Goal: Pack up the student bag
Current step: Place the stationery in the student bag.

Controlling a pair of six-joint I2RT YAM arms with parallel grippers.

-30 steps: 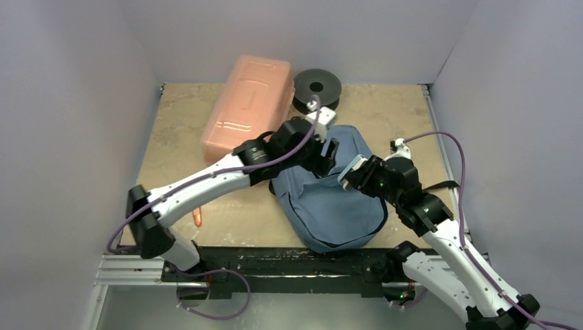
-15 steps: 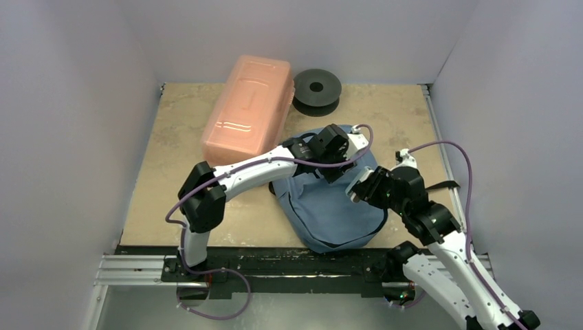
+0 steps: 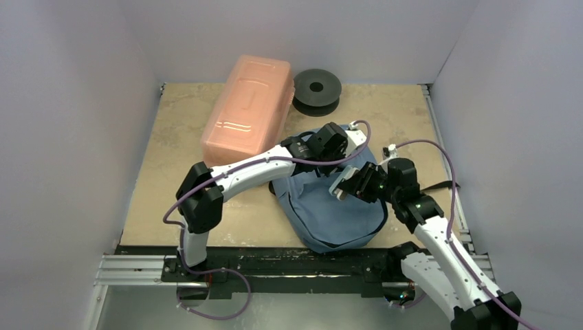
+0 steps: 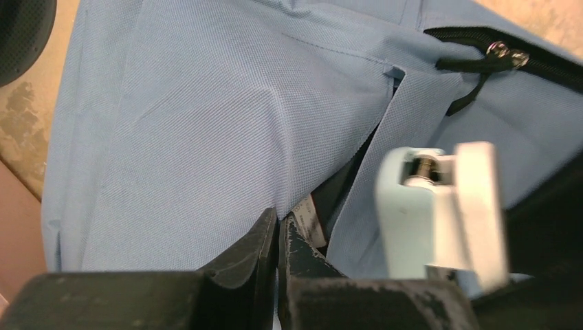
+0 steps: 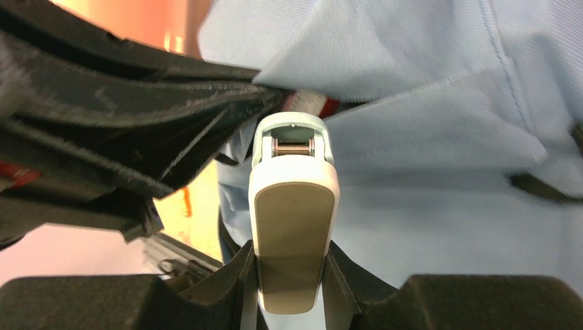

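Jaws of the left gripper (image 4: pixel 278 234) are shut tight. Their tips meet right at the edge of a cloth flap, and I cannot tell if any cloth is pinched between them. Jaws of the right gripper (image 5: pixel 291 260) are partly open and squeeze a pale blue and white plastic tool (image 5: pixel 293 199) with a tiny metal roller at its tip. That tip points at a gap in the cloth, where a red and white tag shows.

The student bag (image 3: pixel 330 213) is a soft blue-grey cloth backpack. It lies on the tan table (image 3: pixel 179 137), at about 5 o'clock from the table's middle, close to the near edge. Its cloth is rumpled and folded. A dark zipper (image 4: pixel 505 56) with two silver pulls runs along one side, and a black strap (image 3: pixel 440 185) sticks out at 3 o'clock. Both grippers are over the bag's far end. A see-through pink plastic box (image 3: pixel 247 110) sits at 11 o'clock from the bag, and a round black reel (image 3: pixel 317 88) at 12 o'clock.
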